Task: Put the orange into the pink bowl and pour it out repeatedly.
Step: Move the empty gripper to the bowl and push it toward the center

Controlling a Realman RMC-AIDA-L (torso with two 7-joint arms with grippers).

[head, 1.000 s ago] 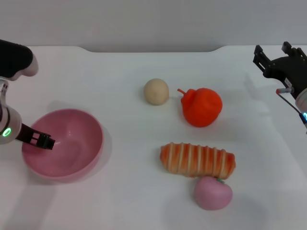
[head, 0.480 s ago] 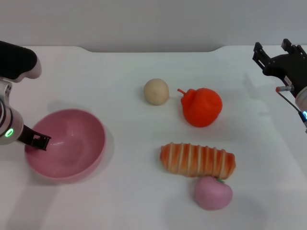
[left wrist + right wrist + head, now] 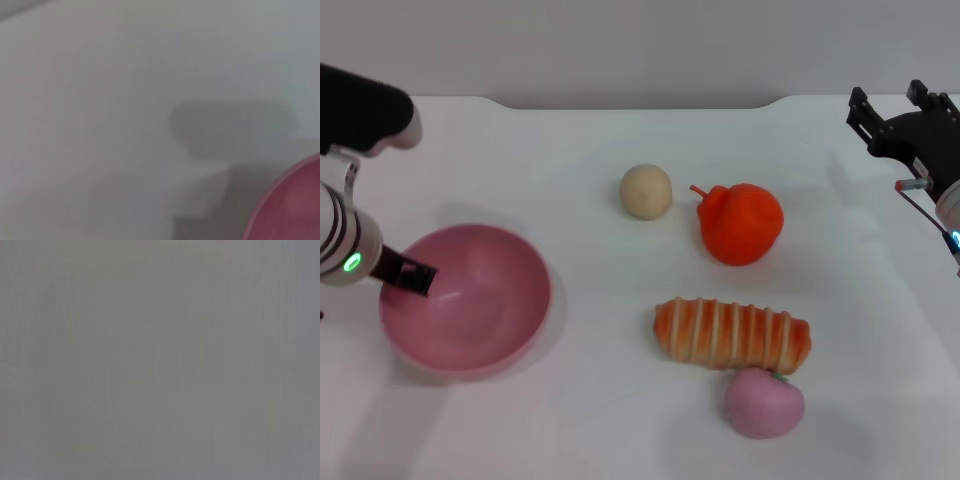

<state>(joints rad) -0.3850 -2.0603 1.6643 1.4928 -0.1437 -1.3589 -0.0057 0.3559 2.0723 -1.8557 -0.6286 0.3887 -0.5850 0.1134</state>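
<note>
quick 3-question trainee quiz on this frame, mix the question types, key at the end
1. True or false: the orange lies inside the pink bowl.
2. Which item touches the striped bread? A) beige ball B) small pink fruit C) the bowl
3. Fill in: the left gripper is at the bowl's ____ ; the right gripper is off at the table's far right.

Key: 1 false, it is on the table. 2 B. 3 rim.

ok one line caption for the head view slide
Left gripper at the pink bowl rim; orange on the table beside ball; right gripper raised at far right.
</note>
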